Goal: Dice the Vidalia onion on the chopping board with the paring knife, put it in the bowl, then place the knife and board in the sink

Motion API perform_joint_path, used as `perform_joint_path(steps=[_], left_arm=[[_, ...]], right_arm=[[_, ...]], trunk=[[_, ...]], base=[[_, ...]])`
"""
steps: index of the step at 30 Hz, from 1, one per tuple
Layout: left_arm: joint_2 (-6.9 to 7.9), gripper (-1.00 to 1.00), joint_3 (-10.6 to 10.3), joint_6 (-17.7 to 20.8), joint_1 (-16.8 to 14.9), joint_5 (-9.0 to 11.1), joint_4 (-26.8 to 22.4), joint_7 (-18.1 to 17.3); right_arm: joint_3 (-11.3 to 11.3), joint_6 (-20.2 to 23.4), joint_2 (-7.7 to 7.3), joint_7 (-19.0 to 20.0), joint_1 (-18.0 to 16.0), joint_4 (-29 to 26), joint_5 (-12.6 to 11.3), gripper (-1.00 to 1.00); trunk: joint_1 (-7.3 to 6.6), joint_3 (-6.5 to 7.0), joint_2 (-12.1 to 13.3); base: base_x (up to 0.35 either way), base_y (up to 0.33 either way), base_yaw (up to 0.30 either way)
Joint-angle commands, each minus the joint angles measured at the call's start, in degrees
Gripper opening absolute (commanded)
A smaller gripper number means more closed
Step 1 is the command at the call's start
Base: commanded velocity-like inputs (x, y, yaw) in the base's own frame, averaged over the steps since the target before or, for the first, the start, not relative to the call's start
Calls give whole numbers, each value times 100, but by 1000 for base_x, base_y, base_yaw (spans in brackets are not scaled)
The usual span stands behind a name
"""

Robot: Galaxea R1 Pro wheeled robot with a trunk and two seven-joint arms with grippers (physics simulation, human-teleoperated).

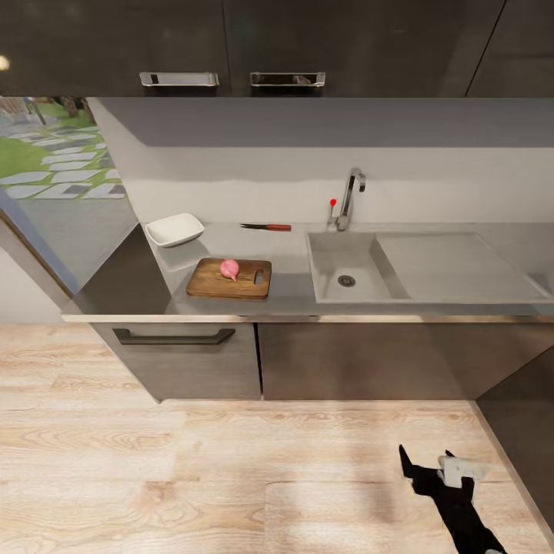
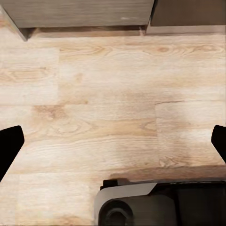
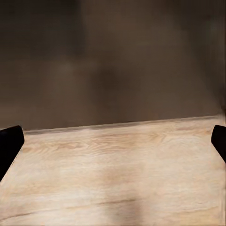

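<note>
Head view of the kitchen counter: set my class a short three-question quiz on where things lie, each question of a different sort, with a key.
1. True or false: the small pinkish-red round onion lies in the grey metal sink basin.
2. The red-handled dark-bladed paring knife lies: A) on the brown wooden chopping board; B) on the grey countertop behind that board; C) in the shallow white squarish bowl.
3. Fill in: the bowl holds ____.

Key:
1. False; it rests on the board.
2. B.
3. Nothing.
</note>
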Motion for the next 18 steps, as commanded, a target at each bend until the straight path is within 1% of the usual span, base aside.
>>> perform_joint_path(steps=[1,2,3,4,5,6,7,8,9,10,11,12,13,14,15,16,17,18], left_arm=[[3,100,-3,-12,1,41,19,0],[2,100,5,-12,1,42,47,0],[1,100,7,-12,1,43,57,-1],[0,100,11,-12,1,43,79,-1],[0,100,12,-12,1,43,89,-1],[0,100,14,-12,1,44,104,-1],[-1,100,15,-12,1,44,112,-1],[-1,100,16,-12,1,44,132,-1],[-1,100,16,-12,1,44,148,-1],[-1,100,17,-12,1,44,193,-2],[-3,100,17,-12,1,44,218,-2],[-5,100,17,-12,1,44,260,-2],[-6,100,17,-12,1,44,277,-2],[-8,100,18,-12,1,44,302,-2],[-8,100,18,-12,1,44,313,-2],[-9,100,18,-12,1,44,330,-2],[-9,100,18,-12,1,44,337,-2],[-9,100,18,-12,1,44,346,-2]], right_arm=[[-1,184,11,-39,3,-386,-24,100],[8,456,20,-172,3,-743,-24,100],[11,571,24,-248,3,-907,-25,100],[25,768,25,-423,-7,-1185,-22,100],[38,850,26,-514,-23,-1284,-19,100],[79,991,24,-692,-108,-1426,-15,100],[114,1059,23,-772,-180,-1475,-13,100],[214,1209,25,-907,-354,-1546,-11,100],[280,1296,24,-960,-444,-1572,-9,100],[423,1490,22,-1041,-617,-1608,-3,100],[491,1593,22,-1072,-702,-1621,-1,100],[603,1808,23,-1128,-900,-1640,3,100],[646,1919,24,-1158,-1018,-1646,3,100],[713,2148,25,-1225,-1280,-1656,2,100],[737,2264,28,-1262,-1413,-1659,2,100],[787,2493,36,-1334,-1681,-1664,0,100],[816,2608,42,-1369,-1811,-1666,-1,100],[887,2843,61,-1436,-2072,-1667,-4,100]], trunk=[[3,-8,-9],[3,-8,-9],[3,-8,-9],[3,-8,-9],[3,-8,-9],[3,-8,-9],[3,-8,-9],[3,-8,-9],[3,-8,-9],[3,-8,-9],[3,-8,-9],[3,-8,-9],[3,-8,-9],[3,-8,-9],[3,-8,-9],[3,-8,-9],[3,-8,-9],[3,-8,-9]], base=[[0,0,0],[0,0,0],[0,0,0],[0,0,0],[0,0,0],[0,0,0],[0,0,0],[0,0,0],[0,0,0],[0,0,0],[0,0,0],[0,0,0],[0,0,0],[0,0,0],[0,0,0],[0,0,0],[0,0,0],[0,0,0]])
